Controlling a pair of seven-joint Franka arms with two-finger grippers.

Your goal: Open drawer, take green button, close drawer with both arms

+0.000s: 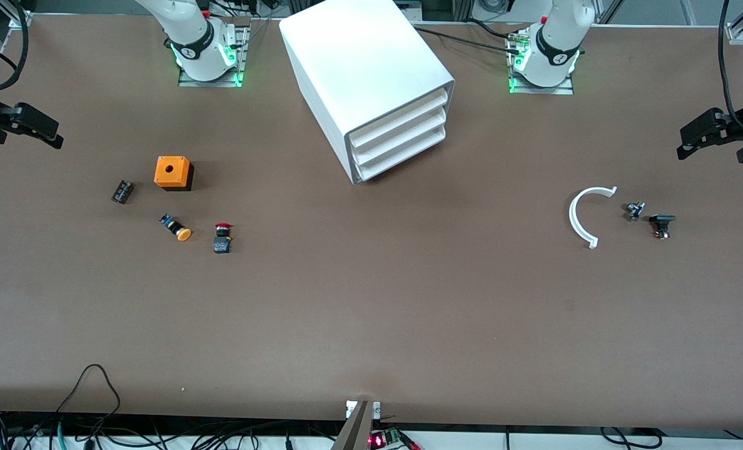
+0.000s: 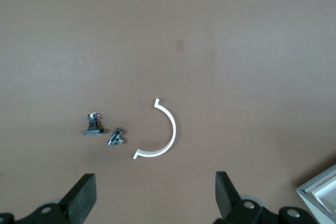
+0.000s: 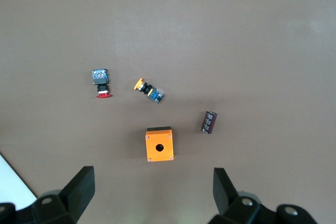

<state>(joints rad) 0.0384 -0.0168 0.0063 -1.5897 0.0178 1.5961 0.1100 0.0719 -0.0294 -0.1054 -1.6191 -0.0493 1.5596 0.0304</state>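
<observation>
The white cabinet [image 1: 371, 75] stands between the two arm bases, with its three tray drawers all pushed in. The drawer [image 1: 403, 157] is the lowest of them and is shut. The button is hidden. My left gripper [image 1: 684, 142] hangs open over the table at the left arm's end. In the left wrist view this gripper [image 2: 155, 182] holds nothing, and a corner of the cabinet [image 2: 321, 192] shows. My right gripper [image 1: 51, 134] hangs open over the right arm's end. The right wrist view shows nothing between its fingers [image 3: 152, 178].
Under the left gripper lie a white half-ring [image 1: 587, 215] [image 2: 160, 132], a small metal part [image 1: 634, 210] and a black part [image 1: 661, 225]. Under the right gripper lie an orange box [image 1: 173, 173] [image 3: 159, 145], an orange-capped button [image 1: 176, 227], a red-capped button [image 1: 222, 238] and a black component [image 1: 122, 191].
</observation>
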